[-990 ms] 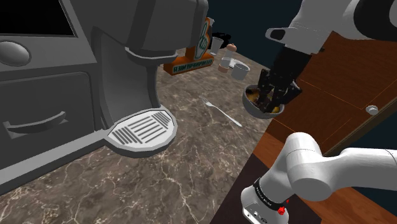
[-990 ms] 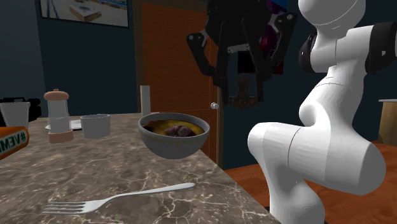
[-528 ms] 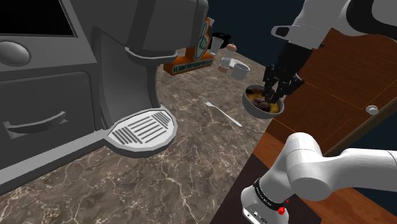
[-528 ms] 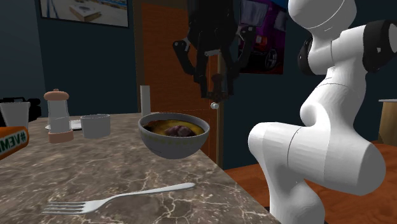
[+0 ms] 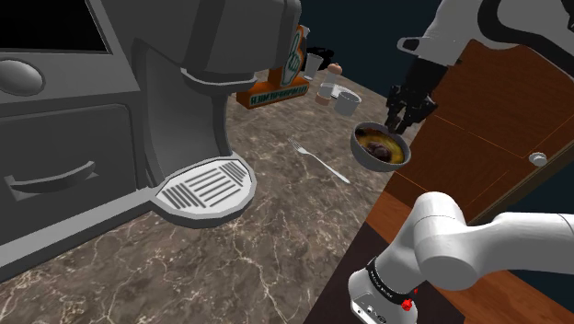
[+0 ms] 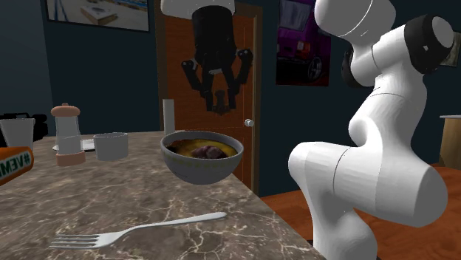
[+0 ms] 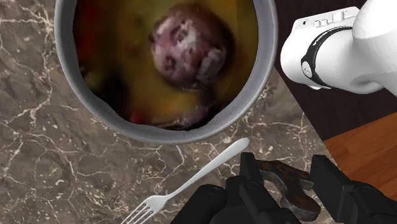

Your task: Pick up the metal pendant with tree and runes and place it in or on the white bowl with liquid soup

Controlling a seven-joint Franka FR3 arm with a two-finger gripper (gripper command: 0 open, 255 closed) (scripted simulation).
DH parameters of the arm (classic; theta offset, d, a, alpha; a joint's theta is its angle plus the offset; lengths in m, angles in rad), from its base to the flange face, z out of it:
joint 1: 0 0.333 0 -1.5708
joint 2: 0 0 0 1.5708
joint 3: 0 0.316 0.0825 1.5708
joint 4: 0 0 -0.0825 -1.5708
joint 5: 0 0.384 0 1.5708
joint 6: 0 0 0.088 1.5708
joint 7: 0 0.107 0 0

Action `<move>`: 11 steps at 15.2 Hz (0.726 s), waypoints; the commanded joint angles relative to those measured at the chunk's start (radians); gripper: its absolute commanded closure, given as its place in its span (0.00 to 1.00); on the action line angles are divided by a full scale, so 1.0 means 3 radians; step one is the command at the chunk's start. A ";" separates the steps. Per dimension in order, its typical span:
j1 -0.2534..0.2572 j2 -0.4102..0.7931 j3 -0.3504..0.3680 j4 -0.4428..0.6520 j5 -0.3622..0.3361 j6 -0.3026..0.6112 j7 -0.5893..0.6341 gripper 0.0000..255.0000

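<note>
**Pendant (image 7: pixel 294 191) in my grip, above the bowl (image 6: pixel 199 171)**

My hand (image 6: pixel 218 102) is narrowed onto the dark metal pendant. In the wrist view the piece sits clasped between my two fingers, so the pick is done and I am in the carrying step. The hand hangs well clear above the grey-rimmed bowl, which stands near the desk (image 6: pixel 185 203) edge and holds yellow-brown soup (image 7: pixel 210 95) with a purple lump (image 7: pixel 188 44) in the middle.

From the second exterior view I seem to be over the bowl or close to its rim, but I cannot tell exactly how well centred I am. The next move, as I judge it, is to line up over the middle of the soup, come down closer, and only then open the fingers. A release from this height could splash, or the pendant could glance off the rim and go over the desk edge.

A fork (image 5: pixel 317 158) lies on the marble just beside the bowl, out of my path. A cup (image 6: pixel 111 145) and a grinder (image 6: pixel 68 133) stand farther back, and the big grey coffee machine (image 5: pixel 184 83) is well apart. Nothing stands between my hand and the bowl
</note>
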 commanded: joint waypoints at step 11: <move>0.0083 0.0419 -0.0840 0.0423 -0.0533 0.0191 -0.0728 1.00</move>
